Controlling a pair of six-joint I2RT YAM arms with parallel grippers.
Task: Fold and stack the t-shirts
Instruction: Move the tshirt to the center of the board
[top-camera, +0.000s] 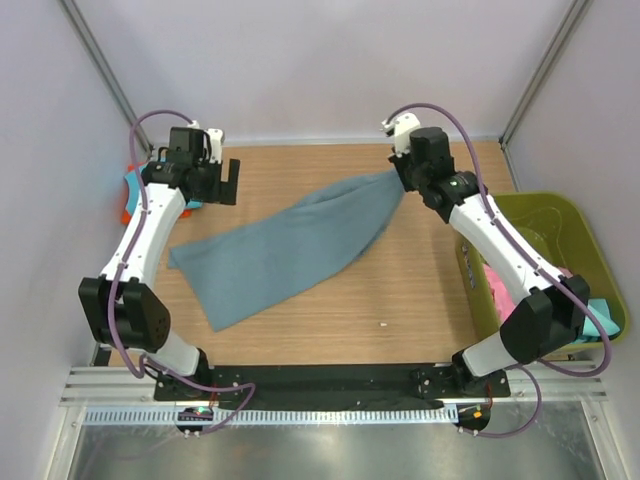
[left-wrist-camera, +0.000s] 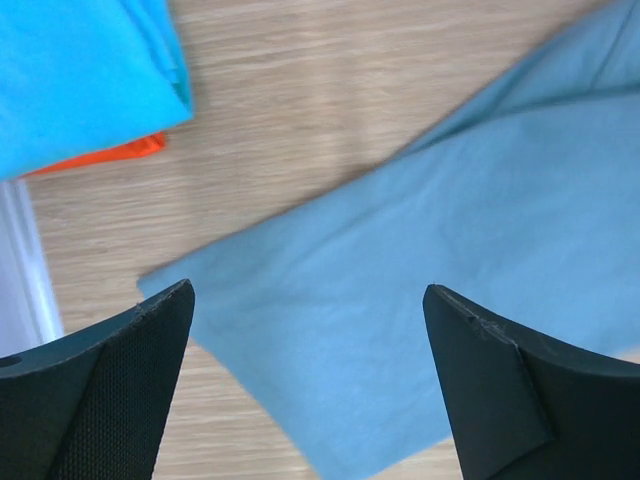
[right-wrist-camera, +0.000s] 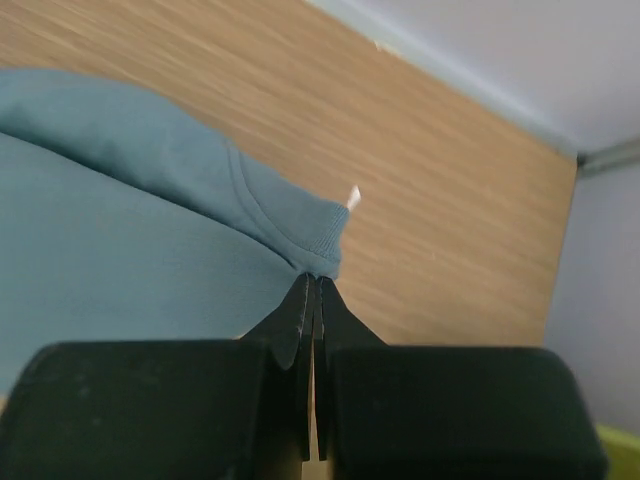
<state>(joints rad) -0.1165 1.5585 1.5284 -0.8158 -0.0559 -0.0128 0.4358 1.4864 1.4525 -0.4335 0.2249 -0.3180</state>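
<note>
Your right gripper (right-wrist-camera: 312, 285) is clamped shut on the collar edge of the blue-grey shirt (top-camera: 290, 250), toward the desk's (top-camera: 400, 300) far right corner. That pinch probably serves to draw the cloth out long and flat for folding. A small white label (right-wrist-camera: 353, 197) pokes out beside the collar, too small to read. Your left gripper (left-wrist-camera: 308, 292) hangs with its jaws wide apart, holding nothing, over the shirt's other end toward the left edge, likely placed to catch that corner. At the far left corner a turquoise shirt (left-wrist-camera: 80, 70) lies folded on an orange shirt (left-wrist-camera: 110, 155), apparently the stack.
</note>
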